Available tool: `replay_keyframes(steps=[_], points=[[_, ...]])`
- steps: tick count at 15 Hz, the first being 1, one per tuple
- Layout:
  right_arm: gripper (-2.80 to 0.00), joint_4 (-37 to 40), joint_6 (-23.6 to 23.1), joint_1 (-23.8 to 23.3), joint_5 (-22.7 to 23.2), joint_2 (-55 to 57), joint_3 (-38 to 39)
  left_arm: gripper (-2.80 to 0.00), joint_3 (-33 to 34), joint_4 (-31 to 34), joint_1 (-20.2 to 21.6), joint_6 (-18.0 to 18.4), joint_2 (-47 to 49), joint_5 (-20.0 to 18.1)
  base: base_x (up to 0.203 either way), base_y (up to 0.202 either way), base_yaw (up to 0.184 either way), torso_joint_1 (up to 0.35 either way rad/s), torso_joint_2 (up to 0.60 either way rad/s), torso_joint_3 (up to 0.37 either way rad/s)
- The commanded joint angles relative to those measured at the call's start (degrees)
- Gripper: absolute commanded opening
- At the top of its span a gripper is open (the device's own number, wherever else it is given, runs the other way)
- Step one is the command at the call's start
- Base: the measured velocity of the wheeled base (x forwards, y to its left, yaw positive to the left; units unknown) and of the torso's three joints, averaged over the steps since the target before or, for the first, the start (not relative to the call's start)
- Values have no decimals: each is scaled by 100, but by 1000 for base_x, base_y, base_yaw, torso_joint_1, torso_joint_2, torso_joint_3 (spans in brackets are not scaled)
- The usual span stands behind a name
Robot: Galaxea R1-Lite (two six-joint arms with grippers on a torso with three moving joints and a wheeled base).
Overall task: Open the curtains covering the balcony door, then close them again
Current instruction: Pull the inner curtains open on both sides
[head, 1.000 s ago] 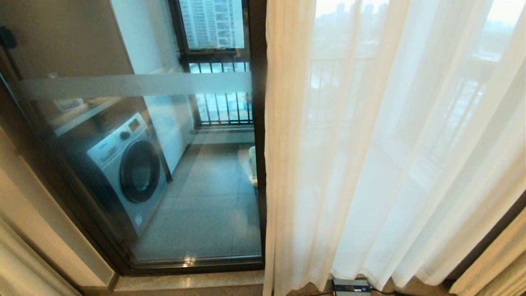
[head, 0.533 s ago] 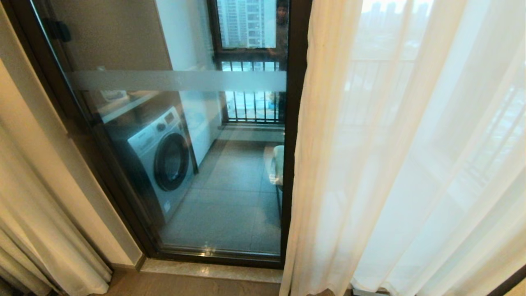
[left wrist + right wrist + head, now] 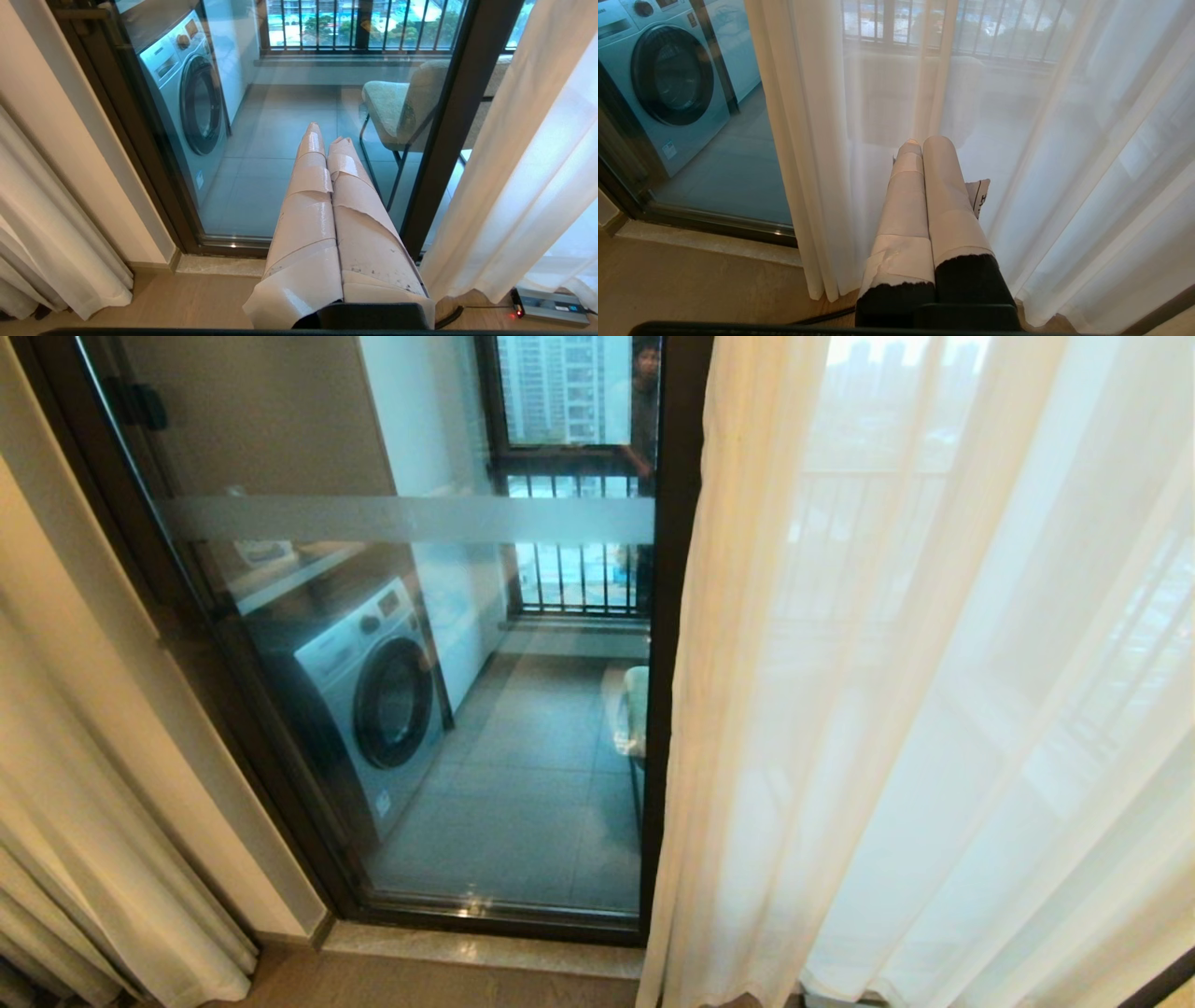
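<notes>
I have the balcony door (image 3: 420, 709) filling the left half of my head view, its glass bare, with a washing machine (image 3: 373, 695) and a chair (image 3: 397, 107) out on the balcony behind it. The sheer curtains (image 3: 934, 709) hang over the right half, their near edge lying against the dark door post (image 3: 677, 616); a second bunch of curtain (image 3: 84, 859) is gathered at the far left by the wall. Judging by that, the opening step is only half done. Both arms sit low and idle: the left pincer (image 3: 327, 142) is pressed together, facing the glass, and the right pincer (image 3: 924, 142) is likewise together and empty, just short of the sheer. Next I would need to part the right pincer and catch that edge.
</notes>
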Motion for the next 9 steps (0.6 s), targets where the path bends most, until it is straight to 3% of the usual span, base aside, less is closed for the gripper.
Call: replay_keyframes(steps=[1,9], points=[[-280,4,-3,-8,3,7,0,-280,0,-2,-1,3,-2,-1,0,0,0,0,0,0],[-280,-31,-251,0,21,7,-1,-280,0,-2,-1,0,-2,-1,0,0,0,0,0,0]])
